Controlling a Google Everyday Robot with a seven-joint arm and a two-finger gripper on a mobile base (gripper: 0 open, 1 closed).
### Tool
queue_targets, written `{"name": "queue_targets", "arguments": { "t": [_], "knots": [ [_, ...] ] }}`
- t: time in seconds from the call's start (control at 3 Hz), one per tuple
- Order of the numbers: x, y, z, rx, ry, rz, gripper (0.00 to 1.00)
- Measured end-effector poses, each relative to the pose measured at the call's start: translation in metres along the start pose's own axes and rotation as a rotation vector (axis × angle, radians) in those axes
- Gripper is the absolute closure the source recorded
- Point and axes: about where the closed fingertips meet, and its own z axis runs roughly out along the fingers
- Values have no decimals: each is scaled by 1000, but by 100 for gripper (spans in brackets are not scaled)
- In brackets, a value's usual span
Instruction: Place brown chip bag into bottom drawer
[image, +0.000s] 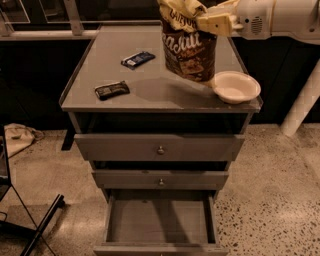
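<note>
Gripper (214, 23) at top of view, right of centre, fingers pinched on crumpled top of brown chip bag (190, 54). Fingers cream-yellow, blocky, flat-sided. Wrist segment behind them pale cream, rounded. Arm (287, 17) white, smooth, thick cylinder. Small patch of dark dots (257, 24), like grille, on wrist side.

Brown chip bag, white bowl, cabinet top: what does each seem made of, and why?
Brown chip bag, held at its top by the gripper over the cabinet top: probably glossy film, crinkled. White bowl: matte plastic or paper, thin rim. Cabinet top: likely painted metal, smooth grey.
</note>
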Motion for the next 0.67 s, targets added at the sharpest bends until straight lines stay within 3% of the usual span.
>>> {"name": "queue_targets", "arguments": {
  "t": [0.67],
  "knots": [
    [-38,53,3,-44,55,-67,100]
  ]
}}
